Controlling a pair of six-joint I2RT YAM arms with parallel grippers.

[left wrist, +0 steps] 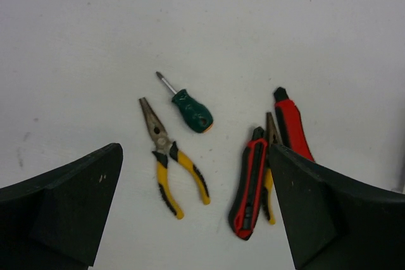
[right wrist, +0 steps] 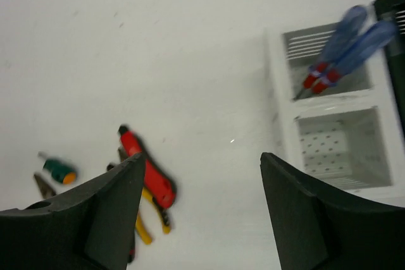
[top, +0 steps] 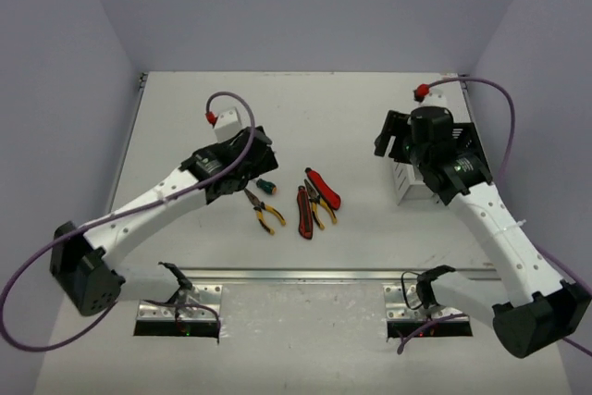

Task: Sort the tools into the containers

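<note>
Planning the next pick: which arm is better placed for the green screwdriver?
The left arm. Its jaws stand open right above the green screwdriver; the right arm sits off by the white bin, farther from it.

A flat white matte surface (top: 324, 117) carries everything, faintly speckled and scuffed. Plain pale lavender-grey panels enclose it: a back wall (top: 305, 6) along its far edge, a left wall (top: 55, 90) and a right wall (top: 546, 43) along its sides. A silvery metal rail (top: 305, 276) runs across near its front edge. The light is soft and even.
</note>
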